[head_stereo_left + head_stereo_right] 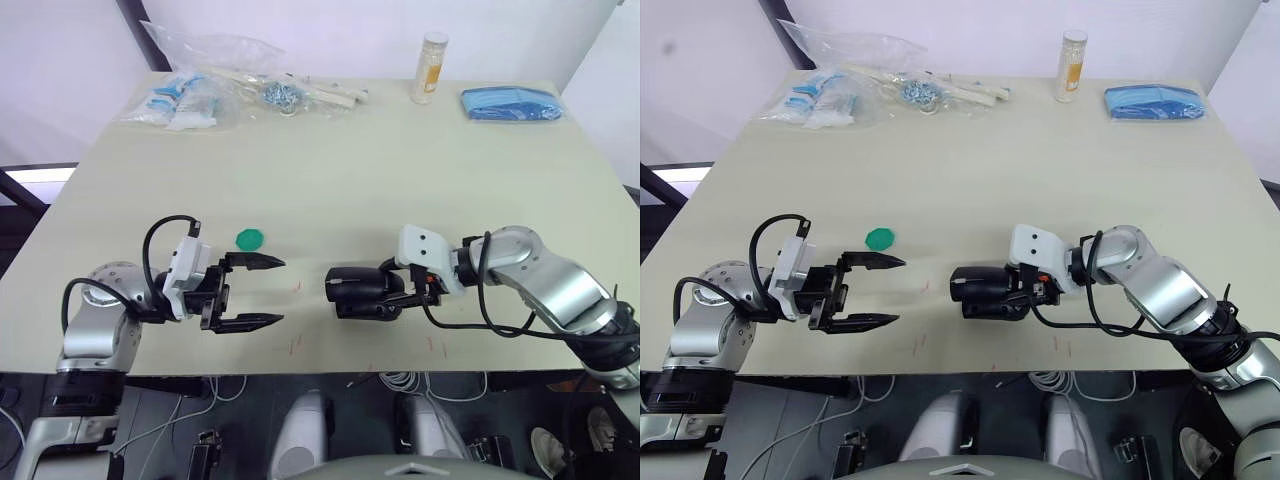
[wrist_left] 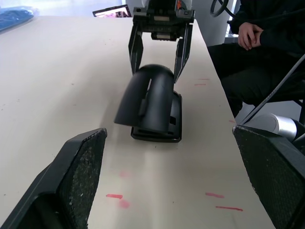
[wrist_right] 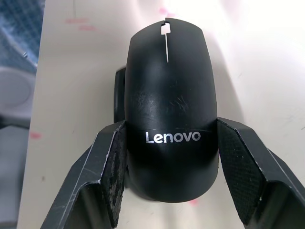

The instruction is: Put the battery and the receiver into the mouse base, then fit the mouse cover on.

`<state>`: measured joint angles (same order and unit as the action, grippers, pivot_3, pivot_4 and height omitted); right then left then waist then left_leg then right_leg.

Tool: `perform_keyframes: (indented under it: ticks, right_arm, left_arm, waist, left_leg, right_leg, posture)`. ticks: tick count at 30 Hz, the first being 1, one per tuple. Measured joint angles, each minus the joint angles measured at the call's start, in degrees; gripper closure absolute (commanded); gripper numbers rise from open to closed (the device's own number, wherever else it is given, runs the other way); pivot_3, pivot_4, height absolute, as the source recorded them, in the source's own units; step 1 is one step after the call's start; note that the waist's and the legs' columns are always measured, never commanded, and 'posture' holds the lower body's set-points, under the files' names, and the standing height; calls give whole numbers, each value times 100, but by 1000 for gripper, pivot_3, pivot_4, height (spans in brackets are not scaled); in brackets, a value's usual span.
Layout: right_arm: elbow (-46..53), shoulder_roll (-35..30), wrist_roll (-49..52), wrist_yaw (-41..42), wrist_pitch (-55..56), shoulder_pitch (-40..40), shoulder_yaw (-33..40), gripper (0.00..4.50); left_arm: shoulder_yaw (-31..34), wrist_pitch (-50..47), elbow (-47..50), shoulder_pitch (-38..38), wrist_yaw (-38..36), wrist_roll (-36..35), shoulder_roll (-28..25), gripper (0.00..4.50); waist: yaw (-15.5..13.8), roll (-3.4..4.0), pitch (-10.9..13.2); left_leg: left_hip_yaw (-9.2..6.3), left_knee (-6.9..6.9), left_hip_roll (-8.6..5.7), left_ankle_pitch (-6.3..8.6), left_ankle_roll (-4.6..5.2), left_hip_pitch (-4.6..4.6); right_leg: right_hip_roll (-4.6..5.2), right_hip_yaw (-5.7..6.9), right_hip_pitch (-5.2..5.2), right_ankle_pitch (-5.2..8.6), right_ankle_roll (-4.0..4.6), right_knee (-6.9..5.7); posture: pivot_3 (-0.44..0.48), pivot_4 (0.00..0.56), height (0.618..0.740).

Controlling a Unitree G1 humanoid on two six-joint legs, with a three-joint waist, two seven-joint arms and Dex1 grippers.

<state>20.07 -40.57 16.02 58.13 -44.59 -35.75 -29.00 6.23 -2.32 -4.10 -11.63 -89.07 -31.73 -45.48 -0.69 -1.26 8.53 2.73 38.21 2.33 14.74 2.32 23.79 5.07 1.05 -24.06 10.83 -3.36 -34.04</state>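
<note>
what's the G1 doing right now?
The right gripper has its jaws around the rear of the mouse cover, holding it over the mouse base near the table's front edge. The cover's front end is raised off the base, so it isn't seated yet. The left gripper sits open beside it, holding nothing. A green disc lies near the left gripper. The battery and receiver can't be seen.

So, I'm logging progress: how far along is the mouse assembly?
Nearly done. No loose battery or receiver lies on the table, so they may be inside, though that is hidden. In hand: the right gripper is shut on the cover, which sits tilted over the base. Left: pressing it flush. The left gripper is open, idle.
</note>
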Motion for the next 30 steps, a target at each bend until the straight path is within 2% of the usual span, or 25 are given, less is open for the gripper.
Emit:
perform_keyframes:
  ticks: [30]
  right_arm:
    - [-218, -3, -456, 206, 15, 1, -194, 2231]
  left_arm:
    - [-8, 315, -330, 74, -55, 2, -80, 0]
  waist:
    - [-5, -1, -2]
  left_leg:
    - [-8, 11, 3, -1, -2, -8]
  right_leg:
    - [-1, 16, 12, -1, -2, -12]
  posture:
    - [0, 150, 740]
